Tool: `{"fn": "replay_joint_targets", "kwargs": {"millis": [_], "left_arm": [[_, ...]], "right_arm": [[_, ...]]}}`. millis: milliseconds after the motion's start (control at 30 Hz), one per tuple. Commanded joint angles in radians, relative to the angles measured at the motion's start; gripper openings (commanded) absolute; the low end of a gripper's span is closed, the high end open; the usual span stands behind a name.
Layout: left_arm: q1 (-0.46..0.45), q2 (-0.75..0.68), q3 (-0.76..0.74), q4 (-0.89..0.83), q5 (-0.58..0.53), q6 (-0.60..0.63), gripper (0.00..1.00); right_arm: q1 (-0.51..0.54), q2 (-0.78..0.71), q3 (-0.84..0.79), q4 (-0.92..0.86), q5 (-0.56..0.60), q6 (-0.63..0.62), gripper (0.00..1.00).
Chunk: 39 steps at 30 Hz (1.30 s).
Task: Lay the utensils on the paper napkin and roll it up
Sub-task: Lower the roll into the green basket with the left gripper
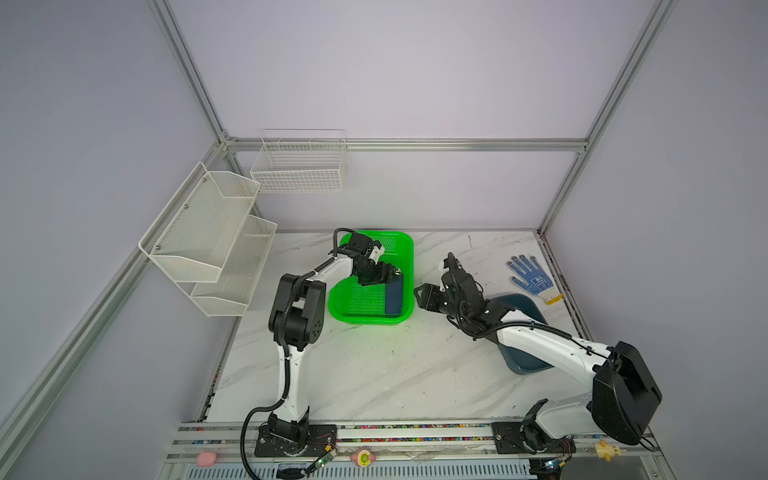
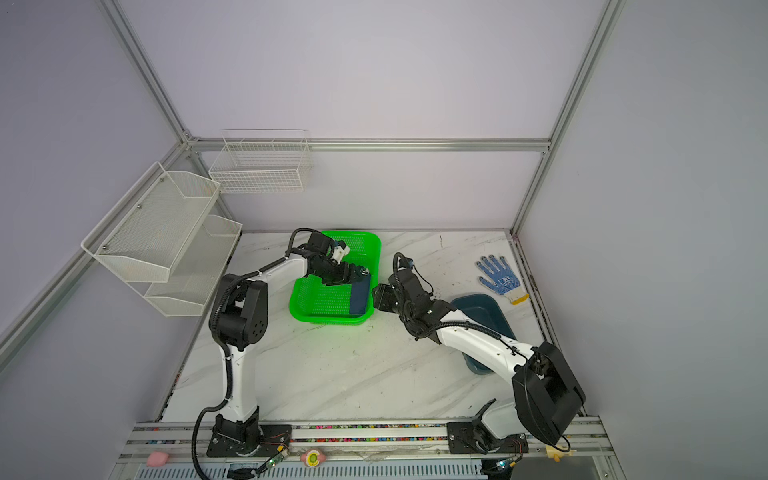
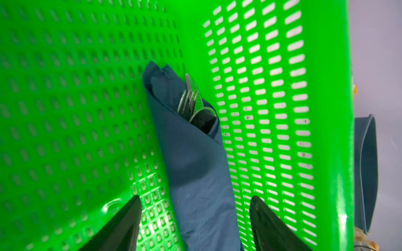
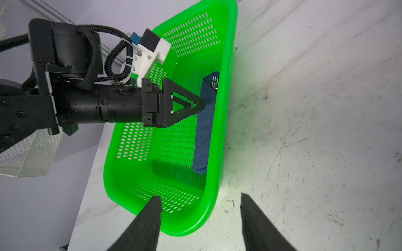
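As it wraps the utensils (image 3: 189, 101), the napkin (image 3: 195, 173) lies in the basket (image 3: 65, 108).

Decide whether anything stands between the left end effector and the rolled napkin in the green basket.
Nothing visible does. The left end effector is open and straddles the paper napkin, which lies rolled around the utensils along the side wall of the green basket.

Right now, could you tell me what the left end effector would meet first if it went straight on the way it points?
The left end effector would likely meet the rolled paper napkin first, lying between its open jaws; the green basket lies behind.
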State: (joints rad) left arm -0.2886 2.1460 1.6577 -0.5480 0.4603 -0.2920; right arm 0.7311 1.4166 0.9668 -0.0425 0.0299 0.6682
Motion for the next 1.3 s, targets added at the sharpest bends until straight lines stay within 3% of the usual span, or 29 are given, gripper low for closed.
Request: {"fn": "replay_joint_targets", "kwargs": {"millis": [0,167,667,767,1067,1267], "left_arm": [[0.0,-0.041,0.029,0.003,-0.094,-0.011,0.72],[-0.001,0.032,0.096,0.002,-0.084,-0.059,0.62],[-0.054,0.172,0.259,-0.06,-0.2,-0.09,0.58],[-0.063,0.203,0.289,-0.103,-0.251,-0.09,0.49],[-0.069,0.2,0.22,-0.117,-0.305,-0.087,0.32],[-0.07,0.201,0.214,-0.12,-0.264,-0.075,0.32]], "right_arm": [[-0.003,-0.018,0.015,-0.014,0.006,0.01,0.6],[-0.003,0.001,0.015,-0.005,-0.008,0.008,0.6],[-0.002,0.035,0.018,0.003,-0.028,0.01,0.6],[-0.003,0.036,0.017,0.002,-0.03,0.008,0.6],[-0.003,0.033,0.012,-0.006,-0.027,0.005,0.6],[-0.002,0.033,0.013,-0.007,-0.029,0.004,0.6]]}}
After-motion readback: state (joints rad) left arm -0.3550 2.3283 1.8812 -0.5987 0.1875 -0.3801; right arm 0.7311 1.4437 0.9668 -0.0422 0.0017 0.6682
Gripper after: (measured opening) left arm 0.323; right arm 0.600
